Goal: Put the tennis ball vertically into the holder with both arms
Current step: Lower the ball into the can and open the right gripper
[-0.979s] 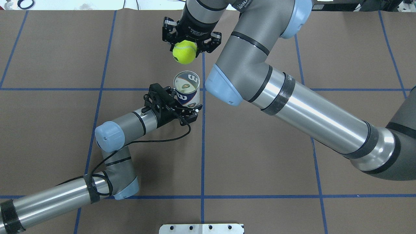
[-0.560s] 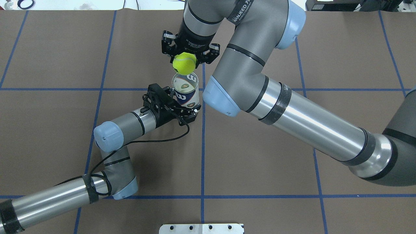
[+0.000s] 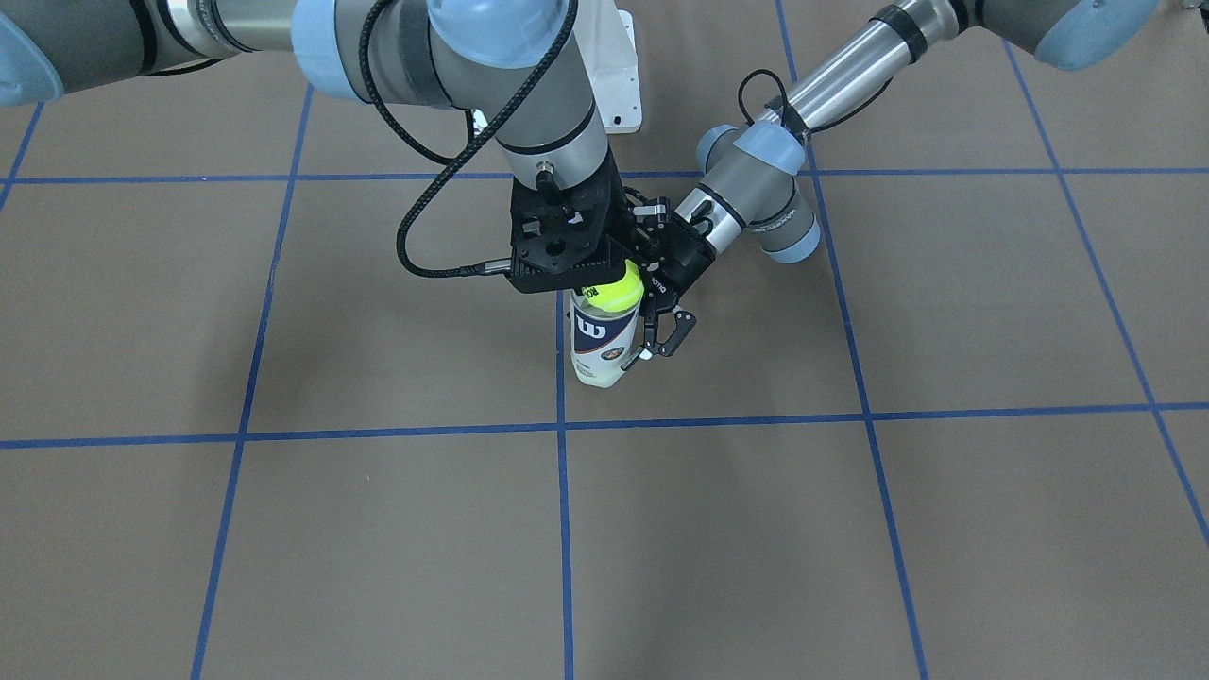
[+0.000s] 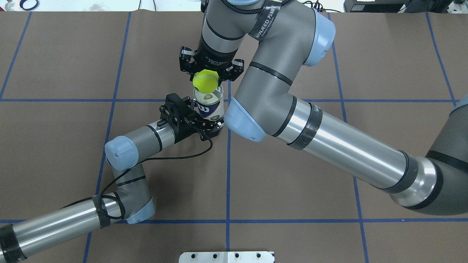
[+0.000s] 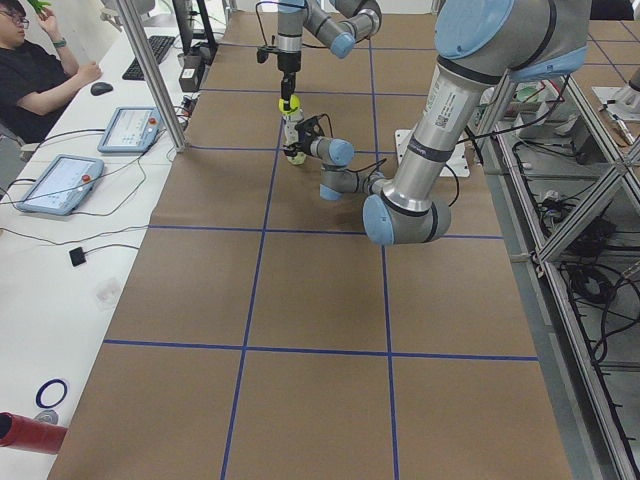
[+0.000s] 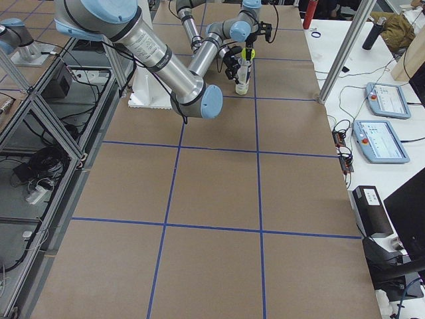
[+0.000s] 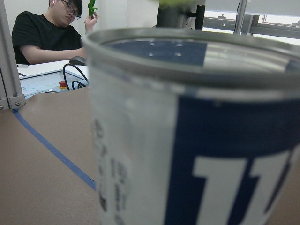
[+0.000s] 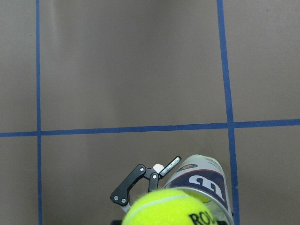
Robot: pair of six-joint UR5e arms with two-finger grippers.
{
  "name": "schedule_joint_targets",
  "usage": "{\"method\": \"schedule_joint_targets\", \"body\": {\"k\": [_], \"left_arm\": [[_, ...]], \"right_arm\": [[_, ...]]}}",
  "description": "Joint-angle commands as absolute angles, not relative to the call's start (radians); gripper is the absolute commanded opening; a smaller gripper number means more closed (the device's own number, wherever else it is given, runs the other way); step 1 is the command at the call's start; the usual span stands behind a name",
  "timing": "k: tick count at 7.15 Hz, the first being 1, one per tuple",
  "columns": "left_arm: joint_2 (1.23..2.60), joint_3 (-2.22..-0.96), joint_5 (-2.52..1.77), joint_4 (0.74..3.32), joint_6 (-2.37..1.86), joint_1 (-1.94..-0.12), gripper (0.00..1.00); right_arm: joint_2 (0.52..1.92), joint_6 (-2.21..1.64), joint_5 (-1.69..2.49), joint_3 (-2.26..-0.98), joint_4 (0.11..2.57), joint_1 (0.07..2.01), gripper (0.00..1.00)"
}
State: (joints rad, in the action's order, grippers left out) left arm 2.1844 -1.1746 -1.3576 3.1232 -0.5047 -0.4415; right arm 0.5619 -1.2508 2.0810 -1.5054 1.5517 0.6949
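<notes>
Brown table [image 4: 292, 54]: left gripper [image 4: 199, 122] stood open around the upright holder [image 4: 209, 106]; right gripper [image 4: 206, 71] gripped the ball [image 4: 205, 81] just above its rim.

The table [image 4: 292, 226] is covered with brown paper crossed by a grid of blue tape lines [image 4: 228, 175]. The holder [image 3: 601, 345] stands upright on it, its base just beside a crossing of two lines. A white metal plate [image 4: 226, 257] lies flat at the table's near edge.
</notes>
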Motion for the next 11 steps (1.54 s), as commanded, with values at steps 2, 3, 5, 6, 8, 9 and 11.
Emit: {"method": "schedule_joint_targets", "body": {"k": [2, 3, 5, 6, 8, 9, 11], "left_arm": [[2.184, -1.175, -1.359, 3.123, -0.505, -0.44, 0.99], [2.186, -1.175, -1.358, 3.123, -0.505, -0.442, 0.99], [2.186, -1.175, -1.359, 3.123, -0.505, -0.443, 0.99], [2.186, -1.175, -1.359, 3.122, -0.503, -0.446, 0.99], [2.186, -1.175, -1.358, 3.122, -0.503, -0.445, 0.99], [2.184, -1.174, -1.359, 3.122, -0.505, -0.445, 0.99], [2.184, -1.173, -1.358, 3.122, -0.503, -0.446, 0.99]], "right_arm": [[0.563, -1.252, 2.077, -1.512, 1.555, 0.693, 0.99], [0.571, -1.252, 2.079, -1.535, 1.572, 0.695, 1.0], [0.571, -1.252, 2.08, -1.558, 1.592, 0.695, 1.0], [0.568, -1.252, 2.079, -1.559, 1.592, 0.695, 0.89], [0.577, -1.233, 2.079, -1.569, 1.591, 0.695, 0.0], [0.575, -1.232, 2.077, -1.571, 1.591, 0.695, 0.0], [0.577, -1.232, 2.072, -1.569, 1.589, 0.693, 0.0]]}}
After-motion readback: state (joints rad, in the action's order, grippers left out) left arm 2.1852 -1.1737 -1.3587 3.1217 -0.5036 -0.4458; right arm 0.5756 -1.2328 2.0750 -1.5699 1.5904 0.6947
